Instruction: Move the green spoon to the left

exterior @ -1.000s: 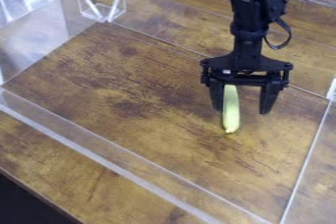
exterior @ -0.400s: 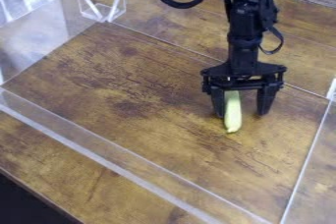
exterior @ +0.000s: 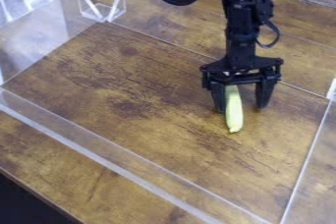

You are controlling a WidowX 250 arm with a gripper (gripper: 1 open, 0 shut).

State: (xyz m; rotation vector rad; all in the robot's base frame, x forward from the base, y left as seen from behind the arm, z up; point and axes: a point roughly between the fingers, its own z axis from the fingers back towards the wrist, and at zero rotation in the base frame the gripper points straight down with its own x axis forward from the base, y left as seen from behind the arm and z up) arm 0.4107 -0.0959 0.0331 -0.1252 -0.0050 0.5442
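The green spoon (exterior: pixel 234 111) lies flat on the wooden table at the right, its yellow-green handle running toward the camera; the far end sits under the gripper and its head is hidden. My gripper (exterior: pixel 241 98) points straight down over that far end, open, with one dark finger (exterior: pixel 215 94) on the spoon's left and the other on its right. The fingertips hang close to the tabletop and straddle the spoon without closing on it.
Clear acrylic walls (exterior: pixel 92 140) fence the wooden table (exterior: pixel 118 81) along the front, left and right (exterior: pixel 315 140). A small clear stand (exterior: pixel 100 7) sits at the back left. A black cable loops off the arm at the top.
The gripper has rolled a little about its vertical axis. The spoon has shifted slightly to the right and the jaws stay open.
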